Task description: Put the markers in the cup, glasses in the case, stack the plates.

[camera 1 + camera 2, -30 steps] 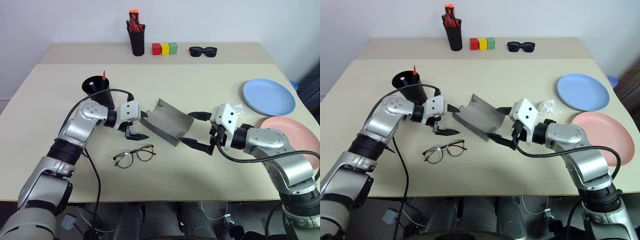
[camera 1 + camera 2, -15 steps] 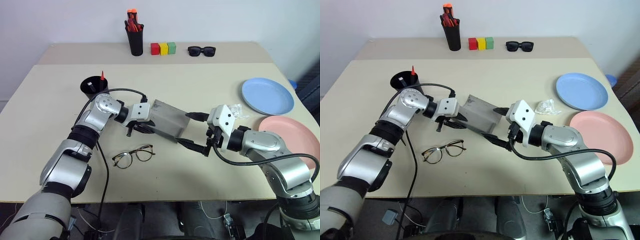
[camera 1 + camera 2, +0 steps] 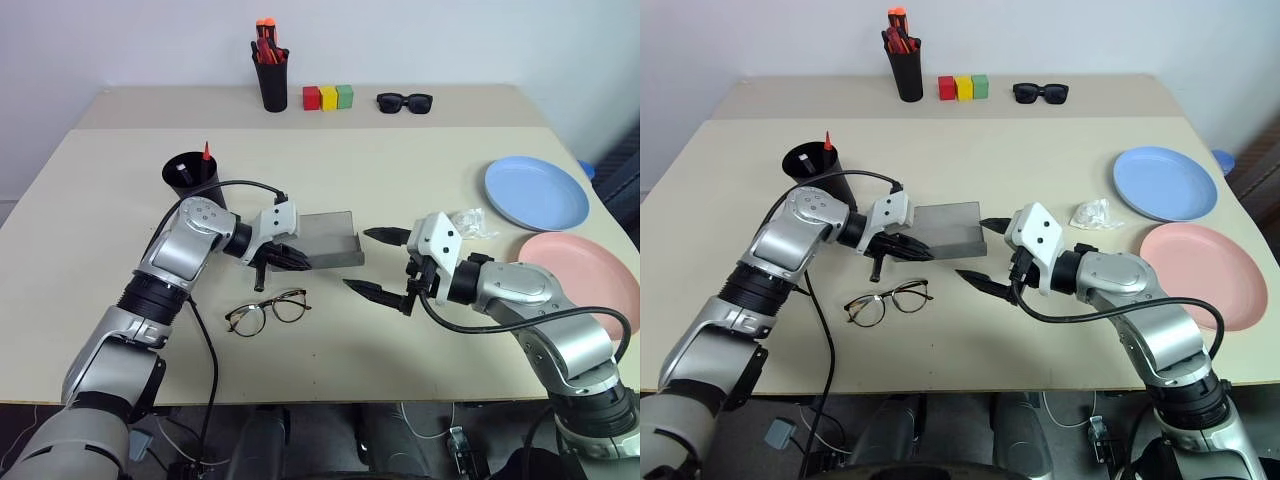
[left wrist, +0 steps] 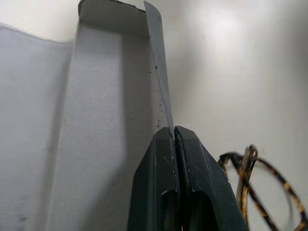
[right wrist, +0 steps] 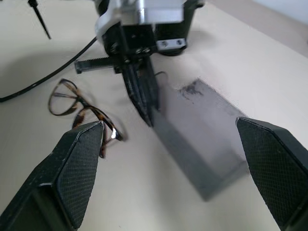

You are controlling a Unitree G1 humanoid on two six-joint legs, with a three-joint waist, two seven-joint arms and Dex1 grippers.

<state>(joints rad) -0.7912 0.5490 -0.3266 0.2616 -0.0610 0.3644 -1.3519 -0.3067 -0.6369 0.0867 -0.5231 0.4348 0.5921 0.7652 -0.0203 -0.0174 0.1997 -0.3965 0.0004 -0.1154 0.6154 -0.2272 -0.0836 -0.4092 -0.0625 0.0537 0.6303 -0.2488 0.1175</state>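
A wide beige desk (image 3: 420,170) carries everything. At its right edge lie the blue plate (image 3: 537,193) and, nearer, the pink plate (image 3: 590,275), side by side and not yet stacked.

Mid-desk, the grey case (image 3: 322,240) now lies flat. A second ago it lay askew between both grippers; it has since been turned straight on the desk. The left gripper (image 3: 298,259) was wide then and has closed: its fingers (image 4: 180,187) now pinch the thin near wall of the case. The right gripper (image 3: 377,262) stays spread wide, empty, just right of the case. With the case steadied and open, the next step is likely loading the glasses.

The glasses (image 3: 266,311) rest on the desk just near of the case, apart from it. The black cup (image 3: 191,172), far-left of the case, holds the markers; a red tip (image 3: 207,151) pokes above the rim.

Along the far edge: a pen pot (image 3: 272,75), three coloured blocks (image 3: 329,97), sunglasses (image 3: 405,102).

No readable writing or brand shows.
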